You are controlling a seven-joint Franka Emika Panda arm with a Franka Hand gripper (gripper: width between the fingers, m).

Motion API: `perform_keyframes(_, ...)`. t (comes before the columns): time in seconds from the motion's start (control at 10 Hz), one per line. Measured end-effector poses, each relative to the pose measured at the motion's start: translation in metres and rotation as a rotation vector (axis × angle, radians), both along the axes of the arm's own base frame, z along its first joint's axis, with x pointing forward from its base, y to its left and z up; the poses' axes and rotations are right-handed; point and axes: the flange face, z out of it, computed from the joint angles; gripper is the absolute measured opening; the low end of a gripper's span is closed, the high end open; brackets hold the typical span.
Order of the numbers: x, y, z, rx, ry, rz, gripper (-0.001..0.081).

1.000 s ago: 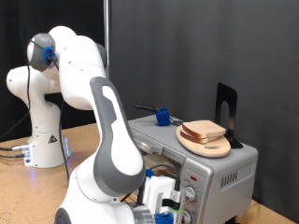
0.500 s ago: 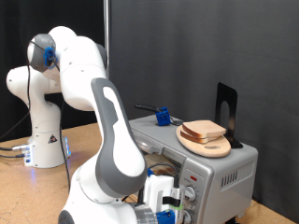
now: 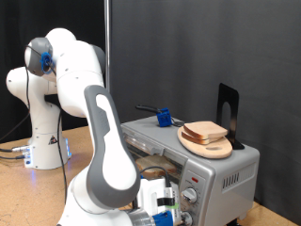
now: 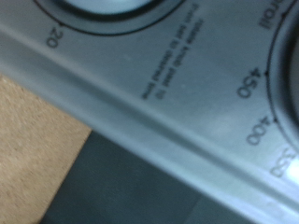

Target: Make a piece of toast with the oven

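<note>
The gripper is pressing up to the oven's knob panel, its open-or-closed state impossible to tell, while the toast is lying above it on a wooden plate atop the oven.

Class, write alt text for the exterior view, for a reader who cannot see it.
A white robot arm bends low, its gripper at the knobs on the front of a silver toaster oven. Two slices of toast lie on a round wooden plate on top of the oven.

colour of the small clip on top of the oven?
Blue clip; clearest in the exterior view.
</note>
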Motion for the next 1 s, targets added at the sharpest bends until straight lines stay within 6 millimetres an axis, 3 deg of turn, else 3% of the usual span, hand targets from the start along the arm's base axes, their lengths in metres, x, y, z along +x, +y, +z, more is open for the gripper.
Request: perform_keyframes(1.0,0.003,0.000,-0.028,0.264,-0.358,0.056,0.0000)
